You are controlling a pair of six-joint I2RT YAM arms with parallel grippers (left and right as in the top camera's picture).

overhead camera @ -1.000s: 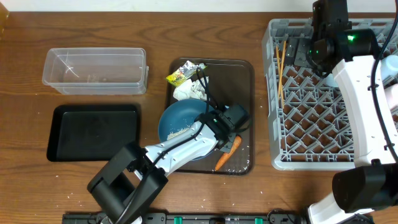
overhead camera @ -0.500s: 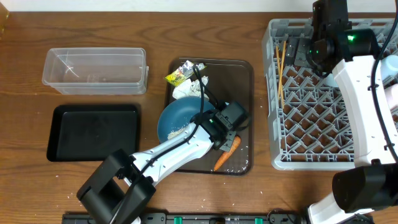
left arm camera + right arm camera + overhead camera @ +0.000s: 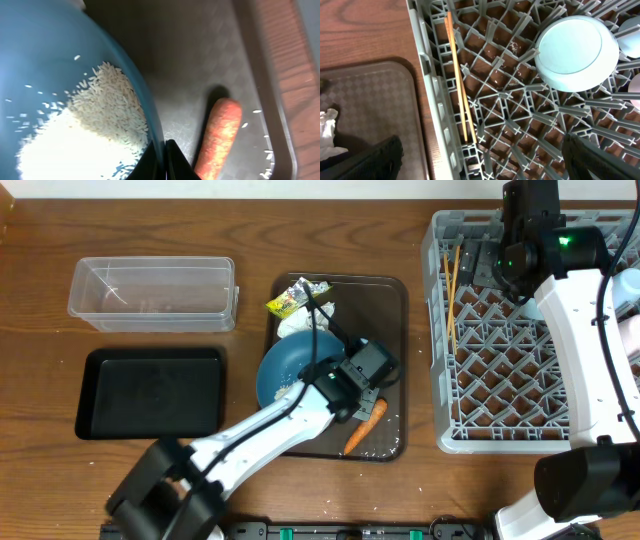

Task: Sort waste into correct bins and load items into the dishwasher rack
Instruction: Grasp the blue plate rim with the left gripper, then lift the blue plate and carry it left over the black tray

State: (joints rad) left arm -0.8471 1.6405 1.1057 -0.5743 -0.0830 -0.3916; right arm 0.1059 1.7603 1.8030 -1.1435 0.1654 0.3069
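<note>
1. Left pincer point(image 3: 164, 159) is pinched shut on the right rim of the blue plate point(image 3: 288, 370), mid-frame on the brown tray point(image 3: 392, 300).
2. Rice point(image 3: 95, 120) is piled inside the plate.
3. Carrot point(image 3: 218, 135) lies just right of that rim, on the tray.
4. Right pincer point(image 3: 482, 157) is spread wide and empty, over the rack point(image 3: 500, 380) at upper right.
5. Chopsticks point(image 3: 458, 75) and bowl point(image 3: 575, 52) sit in the rack.

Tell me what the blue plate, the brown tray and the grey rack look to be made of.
Blue plate: likely glazed ceramic or glossy melamine; smooth surface with a soft sheen and a thin rim.
Brown tray: probably moulded plastic, matte; a fine embossed diamond pattern covers its floor.
Grey rack: moulded plastic, dull finish; uniform colour, with thin lattice ribs and pegs that look cast in one piece.
</note>
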